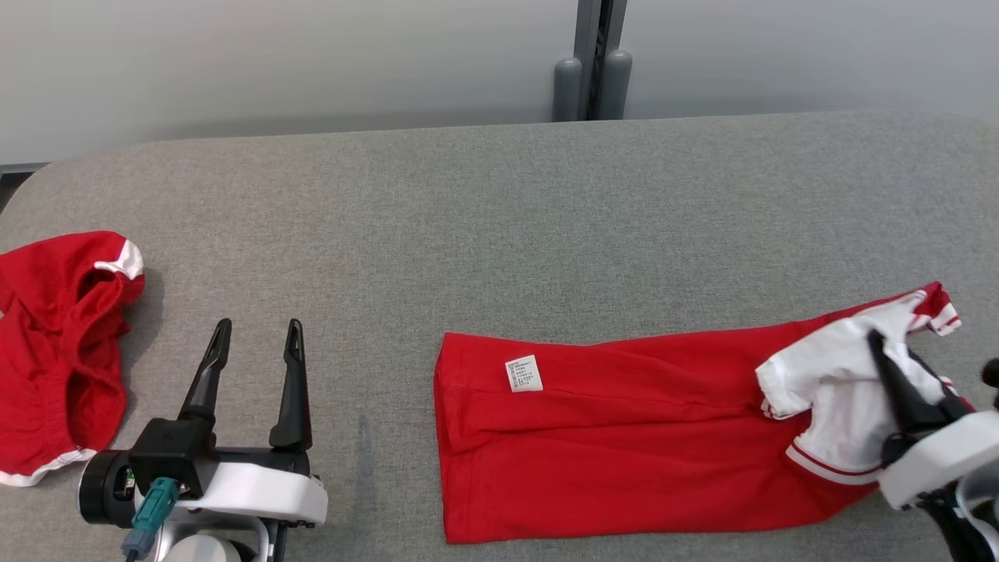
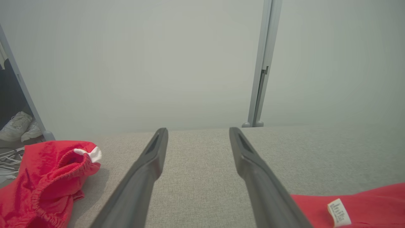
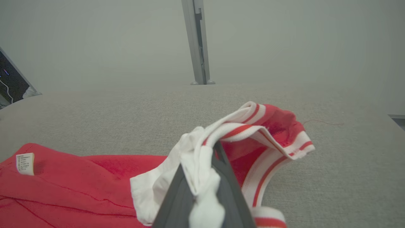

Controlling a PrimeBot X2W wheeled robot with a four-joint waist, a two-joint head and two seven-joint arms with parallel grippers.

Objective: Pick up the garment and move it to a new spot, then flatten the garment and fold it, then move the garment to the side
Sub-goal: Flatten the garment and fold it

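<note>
The garment (image 1: 609,437) is a red shirt with white sleeves and a striped collar, lying stretched across the grey table at centre right, a white label (image 1: 524,373) on its left part. My right gripper (image 1: 882,351) is shut on the garment's white sleeve and collar end at the right; in the right wrist view the fabric (image 3: 202,152) bunches between the right gripper (image 3: 208,158) fingers. My left gripper (image 1: 254,343) stands open over bare table, left of the garment's hem. In the left wrist view the left gripper (image 2: 197,133) holds nothing, and the garment (image 2: 364,205) lies at lower right.
A crumpled pair of red shorts (image 1: 62,351) with white trim lies at the table's left edge, also in the left wrist view as red shorts (image 2: 47,180). A grey post (image 1: 593,62) rises behind the table (image 1: 499,218) against the pale wall. White shoes (image 2: 19,126) sit on the floor at left.
</note>
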